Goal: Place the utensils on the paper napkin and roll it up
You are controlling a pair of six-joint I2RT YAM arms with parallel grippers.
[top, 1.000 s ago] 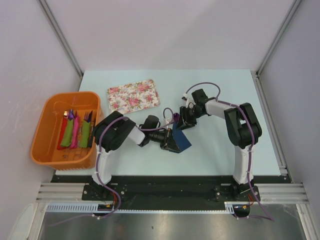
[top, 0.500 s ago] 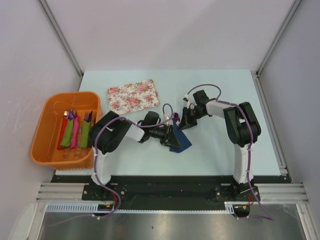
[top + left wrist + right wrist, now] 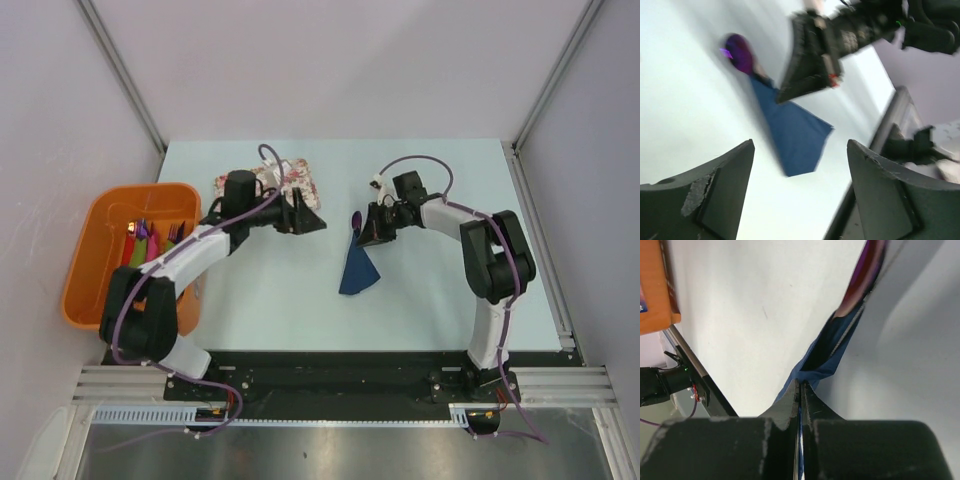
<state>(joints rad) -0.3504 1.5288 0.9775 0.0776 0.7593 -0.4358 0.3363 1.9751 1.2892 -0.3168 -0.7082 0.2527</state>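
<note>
The paper napkin (image 3: 358, 272) lies around the middle of the table (image 3: 450, 180), folded into a narrow wedge. Its long axis runs from my right gripper (image 3: 372, 232) towards the near edge, widening as it goes. That gripper is clenched on the sheet's far end. The left gripper (image 3: 308, 220), jaws apart and empty, hangs well away by the floral tray (image 3: 228, 186). A purple utensil (image 3: 357, 219) pokes out at the narrow tip. The grey-silver one I can't make out; it is probably wrapped inside.

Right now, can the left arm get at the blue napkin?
Probably yes: bare table lies between the open left hand and the napkin, though the right hand pinches its far end.
</note>
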